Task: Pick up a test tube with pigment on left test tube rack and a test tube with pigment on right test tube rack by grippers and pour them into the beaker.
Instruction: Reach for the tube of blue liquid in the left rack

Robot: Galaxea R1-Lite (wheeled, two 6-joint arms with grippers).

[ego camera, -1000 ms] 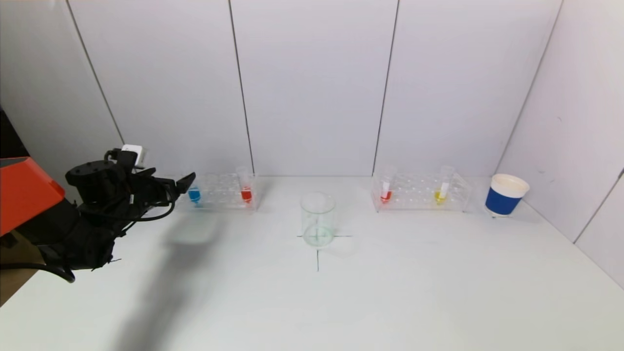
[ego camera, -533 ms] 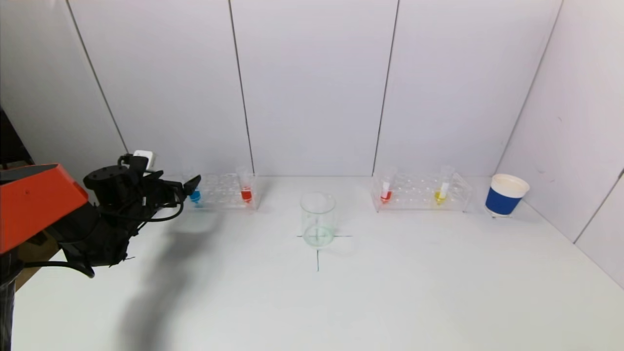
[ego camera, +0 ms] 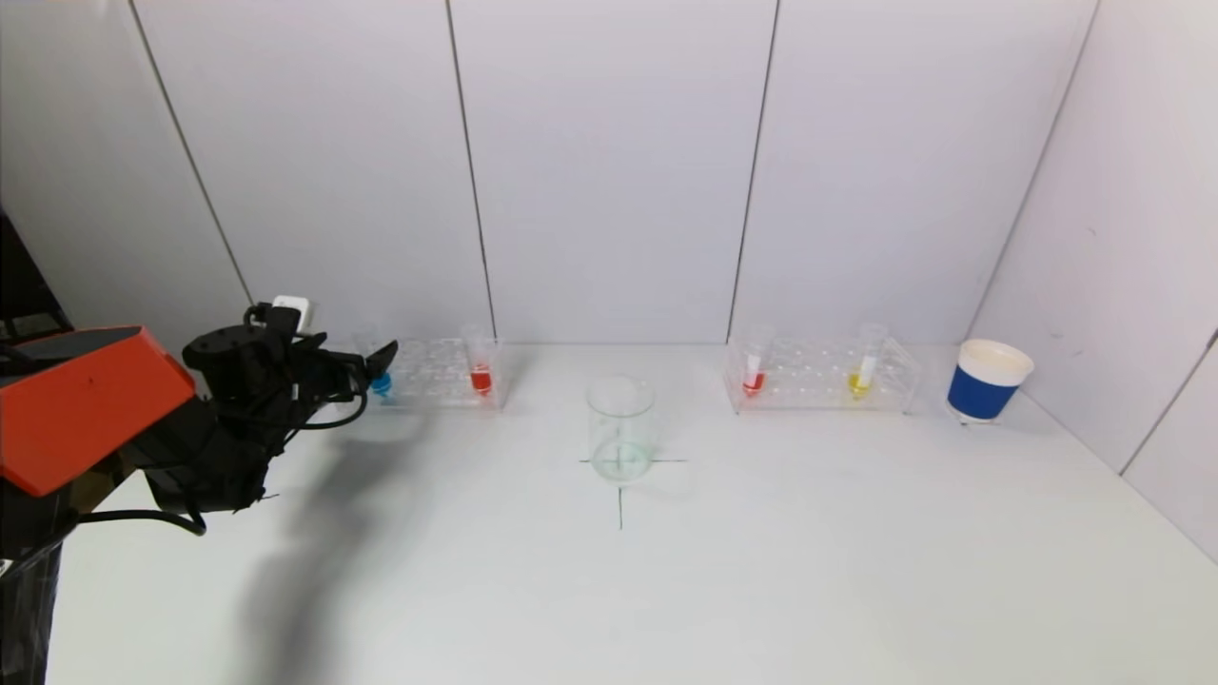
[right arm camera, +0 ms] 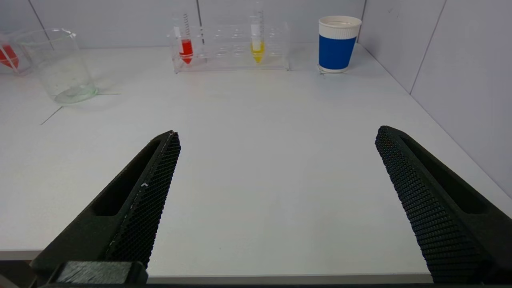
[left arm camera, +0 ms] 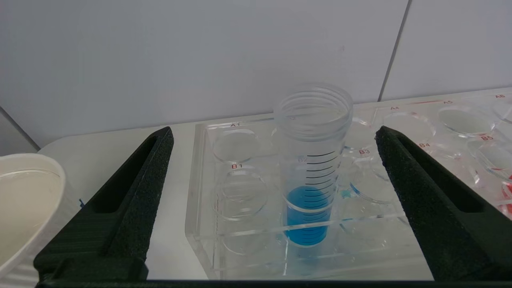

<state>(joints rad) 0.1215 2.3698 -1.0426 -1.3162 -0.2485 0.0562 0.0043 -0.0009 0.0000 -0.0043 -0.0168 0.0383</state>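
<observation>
The left rack (ego camera: 433, 373) holds a blue-pigment tube (ego camera: 381, 383) and a red-pigment tube (ego camera: 481, 379). My left gripper (ego camera: 376, 360) is open at the rack's left end. In the left wrist view the blue tube (left arm camera: 312, 176) stands upright in slot B2, between and just beyond my open gripper (left arm camera: 274, 131), touching neither finger. The right rack (ego camera: 820, 374) holds a red tube (ego camera: 754, 381) and a yellow tube (ego camera: 861, 381). The glass beaker (ego camera: 620, 428) stands between the racks. My right gripper (right arm camera: 276, 134) is open and empty over the table's near edge, out of the head view.
A blue paper cup (ego camera: 988, 381) stands right of the right rack, near the right wall. A white cup rim (left arm camera: 24, 200) shows beside my left gripper in the left wrist view. White walls close the back and right. A black cross marks the table under the beaker.
My left arm has moved forward and to the right, bringing its open gripper up to the blue tube at the left rack's end. Nothing else moved.
</observation>
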